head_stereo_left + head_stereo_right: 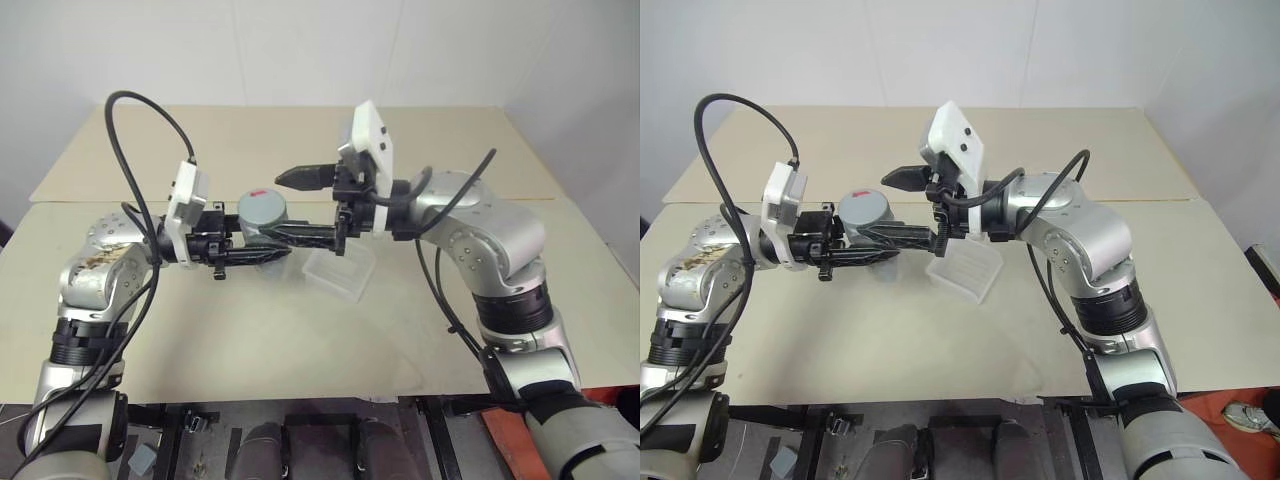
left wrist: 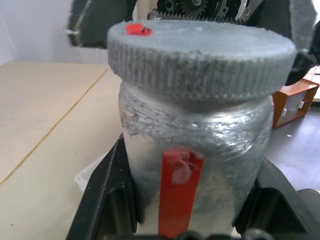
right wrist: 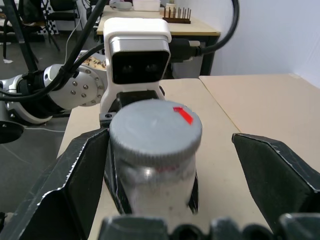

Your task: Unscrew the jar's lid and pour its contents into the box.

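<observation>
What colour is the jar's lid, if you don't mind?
The lid is grey with a short red stripe on top, clearest in the right wrist view.

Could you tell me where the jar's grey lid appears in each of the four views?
Left eye view: lid left of centre, between the two arms.
Right eye view: lid further left, same height.
Left wrist view: lid across the upper half, atop the jar.
Right wrist view: lid at centre.
Shared landmark: the red stripe on the lid's top.
</observation>
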